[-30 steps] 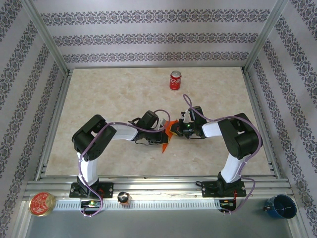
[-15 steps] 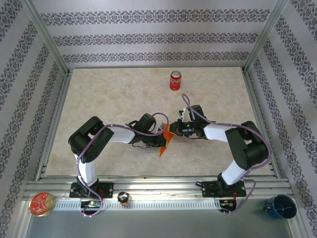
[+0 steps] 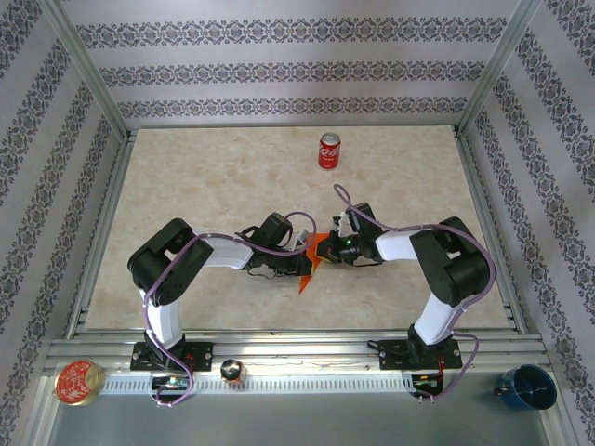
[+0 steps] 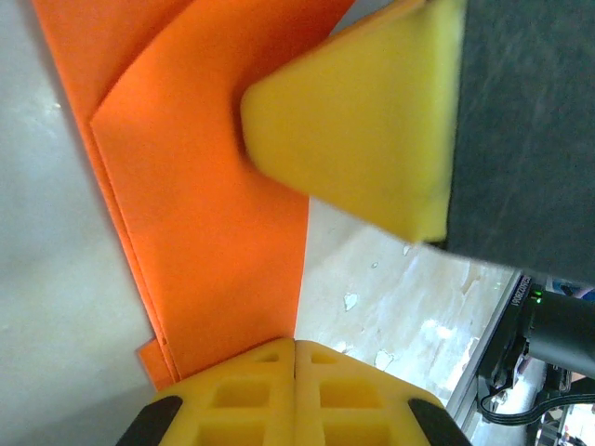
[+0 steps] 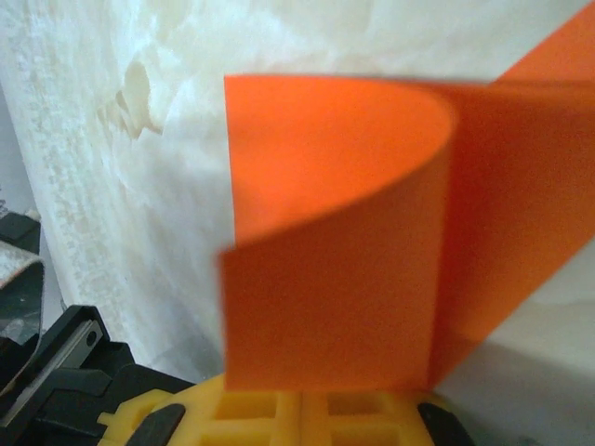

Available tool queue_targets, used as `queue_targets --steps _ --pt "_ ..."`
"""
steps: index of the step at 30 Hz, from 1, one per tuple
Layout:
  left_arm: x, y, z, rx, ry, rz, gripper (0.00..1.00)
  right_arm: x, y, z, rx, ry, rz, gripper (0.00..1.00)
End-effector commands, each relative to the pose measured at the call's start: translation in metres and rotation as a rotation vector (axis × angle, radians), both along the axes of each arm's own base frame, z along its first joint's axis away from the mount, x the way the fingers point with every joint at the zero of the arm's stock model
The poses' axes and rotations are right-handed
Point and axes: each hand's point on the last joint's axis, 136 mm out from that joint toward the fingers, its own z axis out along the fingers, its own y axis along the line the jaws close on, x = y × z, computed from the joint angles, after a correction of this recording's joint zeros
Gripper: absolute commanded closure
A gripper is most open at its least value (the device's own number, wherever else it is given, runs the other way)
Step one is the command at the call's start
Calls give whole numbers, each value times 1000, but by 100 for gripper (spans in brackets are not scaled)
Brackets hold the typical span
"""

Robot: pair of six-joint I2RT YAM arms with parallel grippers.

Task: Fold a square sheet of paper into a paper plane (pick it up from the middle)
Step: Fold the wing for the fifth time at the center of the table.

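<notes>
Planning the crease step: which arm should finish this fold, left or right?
Right, probably. The right gripper is shut on the curled-over flap of the orange paper; the left gripper pins the folded layers.

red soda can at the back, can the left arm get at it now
Probably not yet: the left gripper is shut on the folded orange sheet of paper, which the right gripper also grips. Bare tabletop lies between it and the upright red soda can.
</notes>
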Motion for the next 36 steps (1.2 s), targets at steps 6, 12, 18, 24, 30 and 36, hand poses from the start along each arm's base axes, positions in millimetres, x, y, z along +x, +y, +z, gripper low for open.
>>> queue_targets --steps 6,12,18,24,30,36 --pt "-35 29 -40 153 126 -10 100 27 -40 -21 -121 18 -155 95" --pt "-36 29 -39 151 127 -12 100 38 -56 -21 -188 22 -225 95" --pt "-36 29 -39 147 125 -6 100 48 -75 -28 -294 36 -275 95" --pt "-36 29 -37 145 123 -9 100 66 -87 -22 -297 28 -329 95" --pt "-37 30 -38 143 124 -5 100 80 -96 -14 -303 21 -338 95" --pt "-37 29 -37 140 121 -3 100 87 -99 7 -296 -17 -315 94"
